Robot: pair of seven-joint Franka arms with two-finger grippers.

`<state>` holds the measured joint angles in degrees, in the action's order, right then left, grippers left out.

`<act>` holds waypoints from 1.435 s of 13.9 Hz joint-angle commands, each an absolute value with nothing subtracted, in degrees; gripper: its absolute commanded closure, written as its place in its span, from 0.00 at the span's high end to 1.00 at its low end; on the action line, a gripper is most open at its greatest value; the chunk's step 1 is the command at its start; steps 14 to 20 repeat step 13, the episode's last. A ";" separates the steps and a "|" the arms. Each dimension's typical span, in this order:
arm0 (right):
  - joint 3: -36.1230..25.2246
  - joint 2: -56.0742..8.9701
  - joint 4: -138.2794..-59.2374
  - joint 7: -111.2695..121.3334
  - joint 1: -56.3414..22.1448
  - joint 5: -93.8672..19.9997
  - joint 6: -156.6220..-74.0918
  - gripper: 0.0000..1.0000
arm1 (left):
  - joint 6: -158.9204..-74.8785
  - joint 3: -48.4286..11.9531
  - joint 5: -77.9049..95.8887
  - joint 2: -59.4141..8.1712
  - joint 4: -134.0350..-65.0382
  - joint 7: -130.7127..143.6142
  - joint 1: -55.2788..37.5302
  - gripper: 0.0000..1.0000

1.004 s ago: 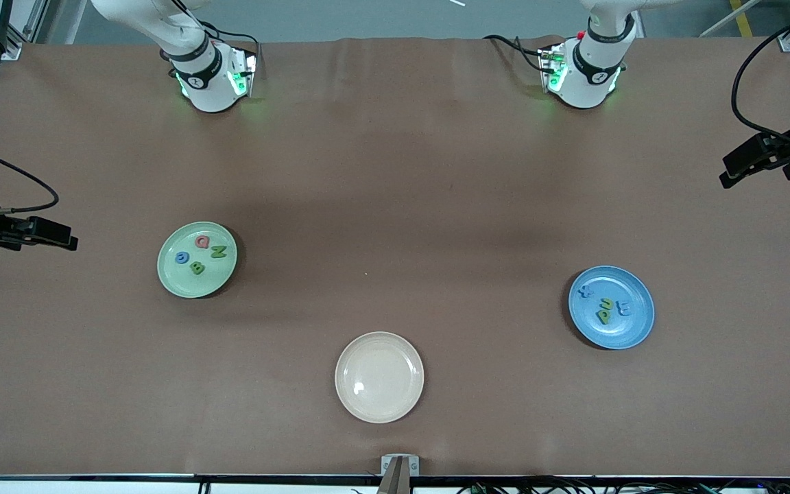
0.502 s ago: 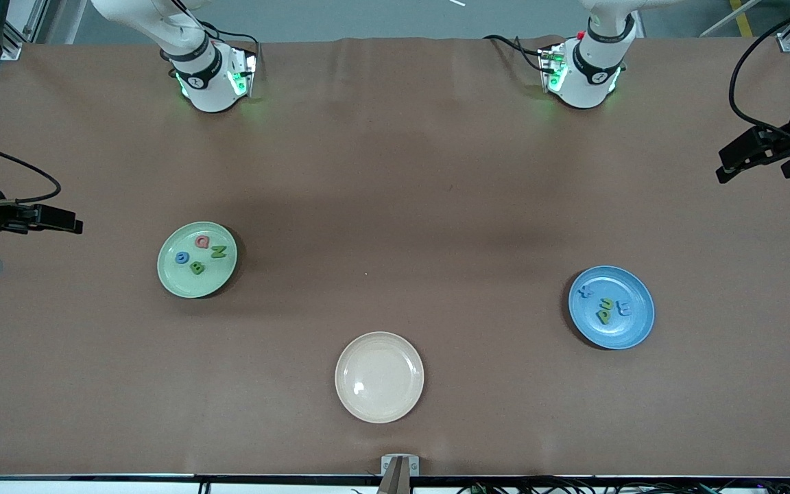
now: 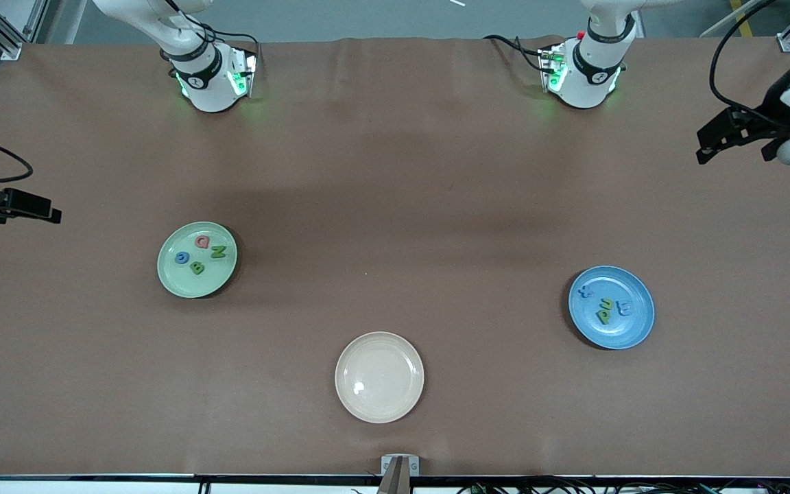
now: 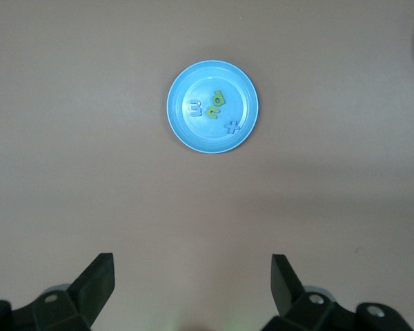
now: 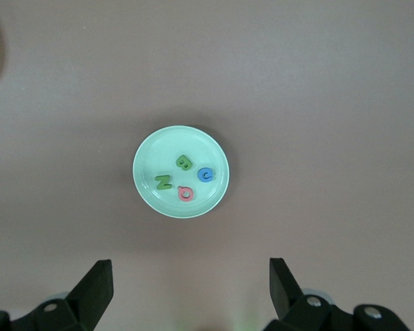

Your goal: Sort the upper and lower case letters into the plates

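Note:
The mint green plate (image 3: 177, 280) holds pink Q (image 3: 202, 241), green N (image 3: 218, 252), blue G (image 3: 181, 258) and green B (image 3: 197, 267). The blue plate (image 3: 633, 328) holds blue x (image 3: 585, 291), green u (image 3: 606, 304), green p (image 3: 603, 316) and blue m (image 3: 623, 309). My right gripper (image 3: 49, 213) hangs open and empty over the right arm's end of the table; its wrist view shows the mint plate (image 5: 150, 157). My left gripper (image 3: 707, 147) hangs open and empty over the left arm's end; its wrist view shows the blue plate (image 4: 193, 138).
A cream-beige plate (image 3: 379, 405) with nothing in it lies near the table's front edge, between the two plates and nearer to the front camera. A small mount (image 3: 399, 466) sits at the front edge. The arm bases (image 3: 213, 75) stand along the table's farthest edge.
Both grippers have drawn toward the bases, the right one also slightly outward and the left one slightly inward. Plates and letters have not moved.

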<state>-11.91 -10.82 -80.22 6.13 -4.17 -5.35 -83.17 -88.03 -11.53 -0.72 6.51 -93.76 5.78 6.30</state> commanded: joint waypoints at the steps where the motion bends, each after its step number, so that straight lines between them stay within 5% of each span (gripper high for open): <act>1: -6.17 -3.00 -90.16 5.27 -0.02 -3.87 -87.62 1.00 | -89.21 -11.87 0.09 8.18 -95.45 4.48 7.12 1.00; 13: -4.48 6.06 -98.35 5.54 0.44 -1.76 -89.74 1.00 | -88.68 -11.78 0.09 7.38 -92.90 3.16 6.94 1.00; 20: -4.48 6.06 -98.35 5.54 0.44 -1.76 -89.74 1.00 | -88.68 -11.78 0.09 7.38 -92.90 3.16 6.94 1.00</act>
